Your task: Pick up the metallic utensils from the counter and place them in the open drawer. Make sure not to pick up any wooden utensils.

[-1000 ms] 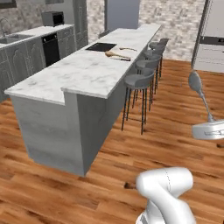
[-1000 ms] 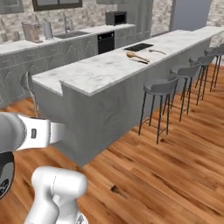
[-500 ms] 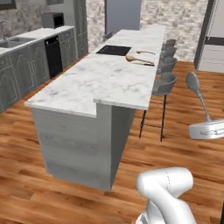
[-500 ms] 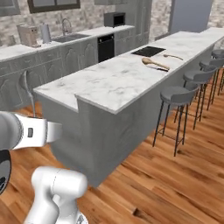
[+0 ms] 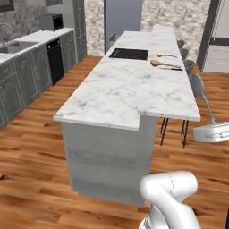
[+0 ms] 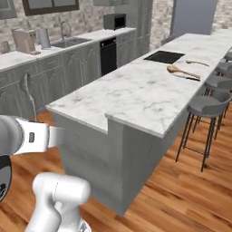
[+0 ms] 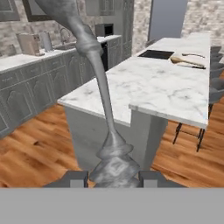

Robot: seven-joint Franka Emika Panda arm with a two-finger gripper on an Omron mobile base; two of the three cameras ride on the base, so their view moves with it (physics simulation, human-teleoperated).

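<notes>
My gripper (image 7: 114, 177) is shut on the grey metal spoon (image 7: 94, 57), which rises from between the finger tips with its bowl up. The same spoon (image 5: 199, 87) stands above the white hand at the right of the left base view, and the spoon (image 6: 27, 90) appears at the left of the right base view. Far along the marble counter (image 5: 125, 89) lie the tan wooden spoon (image 5: 163, 63) and, beside it, the black-handled knife (image 5: 172, 69). The drawer is partly in view at the island's far left side.
A black cooktop (image 5: 129, 54) is set into the counter to the left of the utensils, with a thin utensil (image 5: 166, 56) next to it. Grey stools (image 6: 206, 106) line the island's right side. A sink counter (image 5: 18, 47) runs along the left wall. Wooden floor lies between.
The scene has shifted a little: the base has moved toward the near end of the island, which now runs straight away from me. The spoon stays in the shut gripper.
</notes>
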